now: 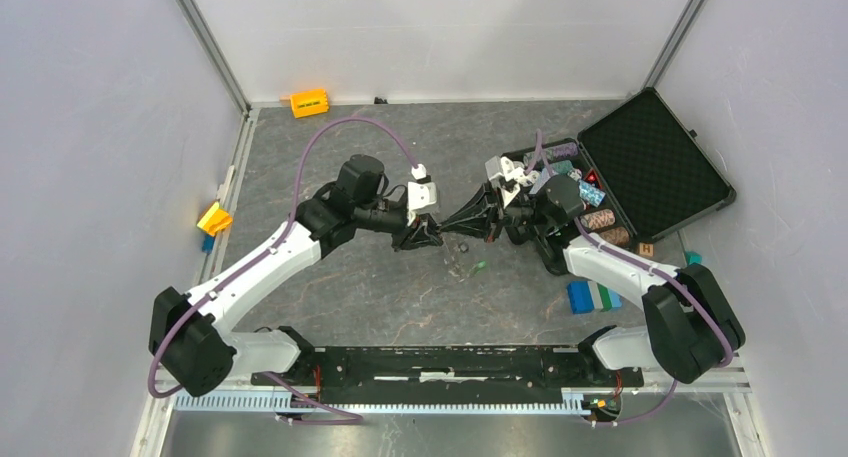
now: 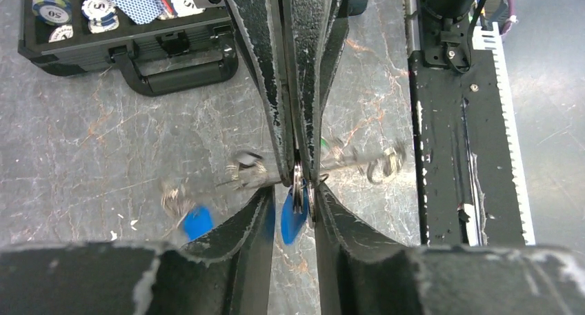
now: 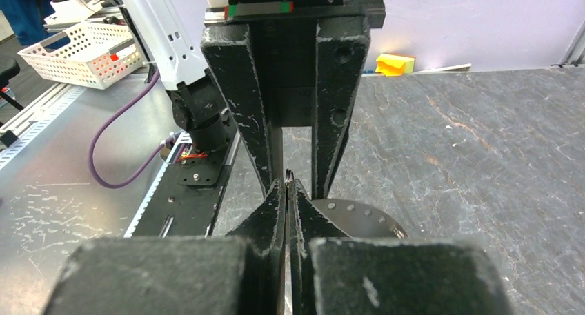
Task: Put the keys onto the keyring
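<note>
nearest, the left claw point(image 2: 296, 189) stands apart, its fingers straddling a blue-tagged key point(image 2: 292, 220) that hangs between them; it seems to grip nothing. just past it, the right claw point(image 3: 288, 185) is pressed together on a thin metal rim, probably the keyring point(image 2: 298, 180) seen edge-on. beyond, other keys point(image 2: 245, 171) show only as blurs over the counter point(image 2: 103, 149). to thread well, the right should keep the ring steady while the left takes the key by its tag and feeds it squarely.
</note>
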You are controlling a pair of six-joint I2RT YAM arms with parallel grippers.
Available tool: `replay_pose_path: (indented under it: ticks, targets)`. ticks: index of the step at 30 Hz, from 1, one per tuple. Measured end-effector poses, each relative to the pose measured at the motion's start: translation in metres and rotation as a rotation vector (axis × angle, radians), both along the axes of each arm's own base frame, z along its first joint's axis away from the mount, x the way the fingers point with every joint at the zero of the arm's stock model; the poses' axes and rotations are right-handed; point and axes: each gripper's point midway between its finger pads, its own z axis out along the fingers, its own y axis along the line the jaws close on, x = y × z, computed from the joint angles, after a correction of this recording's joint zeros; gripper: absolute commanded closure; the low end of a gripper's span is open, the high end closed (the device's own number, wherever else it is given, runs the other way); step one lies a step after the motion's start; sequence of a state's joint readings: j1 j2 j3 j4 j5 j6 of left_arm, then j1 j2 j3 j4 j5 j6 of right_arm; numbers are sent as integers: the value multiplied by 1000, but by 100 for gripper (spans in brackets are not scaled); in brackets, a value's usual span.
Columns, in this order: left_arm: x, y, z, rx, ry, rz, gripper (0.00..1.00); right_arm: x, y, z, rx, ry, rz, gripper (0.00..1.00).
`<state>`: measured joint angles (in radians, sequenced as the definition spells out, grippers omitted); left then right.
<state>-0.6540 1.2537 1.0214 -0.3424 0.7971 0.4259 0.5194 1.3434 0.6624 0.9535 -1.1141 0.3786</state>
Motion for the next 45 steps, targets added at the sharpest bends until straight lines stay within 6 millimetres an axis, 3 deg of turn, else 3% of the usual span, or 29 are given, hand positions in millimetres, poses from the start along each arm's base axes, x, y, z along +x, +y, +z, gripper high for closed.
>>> replay_pose_path:
  ticks: [3, 8, 16, 21, 28, 35, 45]
  targets:
    - [1, 5, -1, 21, -23, 15, 55, -1, 1, -5, -15, 5, 2, 100]
    - [1, 14, 11, 48, -82, 31, 55, -1, 1, -10, -31, 10, 2, 100]
    - [1, 18, 31, 40, -134, 31, 66, -1, 1, -14, -45, 14, 0, 100]
    - [-1, 16, 31, 36, -122, 15, 78, -1, 1, -15, -46, 10, 0, 100]
    - [-2, 13, 28, 36, -106, 0, 83, -1, 1, -14, -44, 9, 0, 100]
    - [0, 12, 23, 45, -105, -10, 55, -2, 1, -12, -41, 10, 4, 100]
    - [5, 26, 15, 89, -185, -36, 43, -2, 1, -12, -39, 10, 6, 100]
